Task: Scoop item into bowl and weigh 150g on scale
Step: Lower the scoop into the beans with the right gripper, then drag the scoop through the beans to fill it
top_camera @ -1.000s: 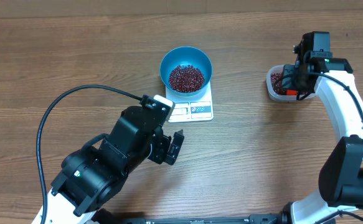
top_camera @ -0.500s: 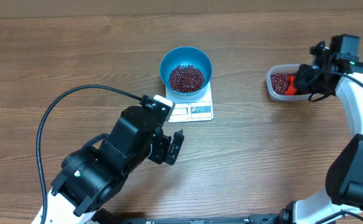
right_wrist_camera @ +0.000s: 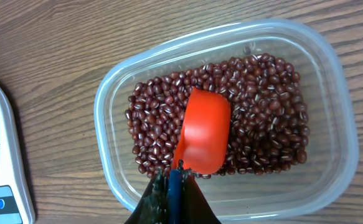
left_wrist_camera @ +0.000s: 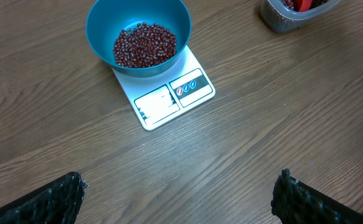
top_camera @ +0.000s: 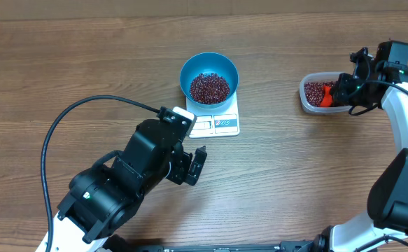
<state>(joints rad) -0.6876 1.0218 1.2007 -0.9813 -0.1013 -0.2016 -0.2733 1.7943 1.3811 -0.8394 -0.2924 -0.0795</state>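
Your R gripper (right_wrist_camera: 172, 182) is clamped on the orange-red plastic scoop (right_wrist_camera: 203, 134), which lies on dark red-brown beans (right_wrist_camera: 265, 106) in a clear plastic tub (right_wrist_camera: 340, 124). L gripper (left_wrist_camera: 178, 199) gapes wide, holding nothing.

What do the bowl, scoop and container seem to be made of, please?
Bowl: probably plastic, smooth uniform blue with a soft sheen. Scoop: likely plastic, even matte orange-red. Container: clear plastic, beans visible through its wall.

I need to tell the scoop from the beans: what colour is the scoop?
The scoop is bright orange-red, clearest in the right wrist view.
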